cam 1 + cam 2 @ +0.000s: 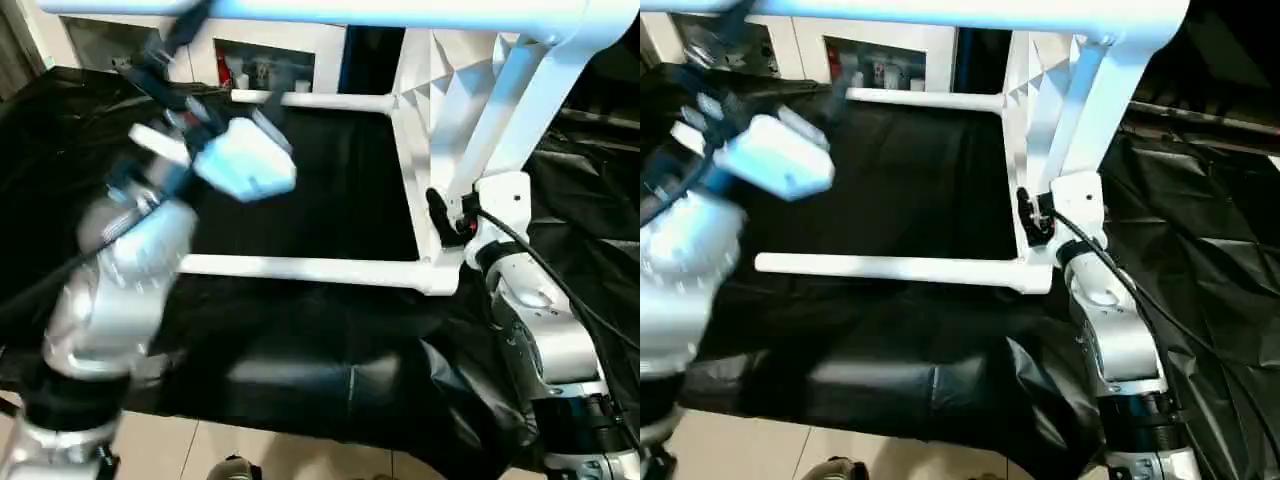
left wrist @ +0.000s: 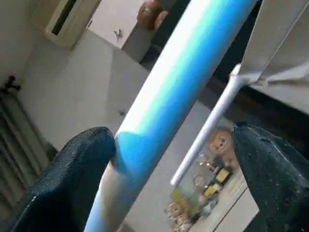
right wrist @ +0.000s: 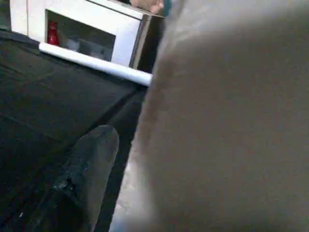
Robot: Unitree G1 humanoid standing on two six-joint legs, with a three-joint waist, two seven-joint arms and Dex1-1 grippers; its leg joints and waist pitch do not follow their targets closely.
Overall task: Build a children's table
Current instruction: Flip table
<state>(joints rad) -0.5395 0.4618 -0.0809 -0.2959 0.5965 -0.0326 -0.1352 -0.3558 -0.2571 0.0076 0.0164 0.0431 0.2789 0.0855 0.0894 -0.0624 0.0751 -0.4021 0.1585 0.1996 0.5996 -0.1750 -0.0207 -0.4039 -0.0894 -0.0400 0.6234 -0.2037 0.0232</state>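
The children's table (image 1: pixel 425 150) lies tipped on its side on a black cloth (image 1: pixel 330 190). The tabletop stands on edge near the right side of the cloth, with its ribbed underside facing left. 4 legs are visible, with their long axes level and pointing left from the tabletop: a near leg (image 1: pixel 300 268) lies on the cloth, a far leg (image 1: pixel 320 101) lies near the far edge, and 2 upper legs run above the cloth.

The left gripper (image 2: pixel 169 159) is raised at the near upper leg. Its fingers (image 2: pixel 72 179) stand wide apart, with the leg between them and against 1 finger.

The right gripper (image 1: pixel 448 218) is at the tabletop's lower near corner, beside the near leg's socket. Whether it grips the edge cannot be told.

A white glass-door cabinet (image 1: pixel 265 62) stands behind the cloth. Pale floor tiles (image 1: pixel 250 450) show at the near edge.
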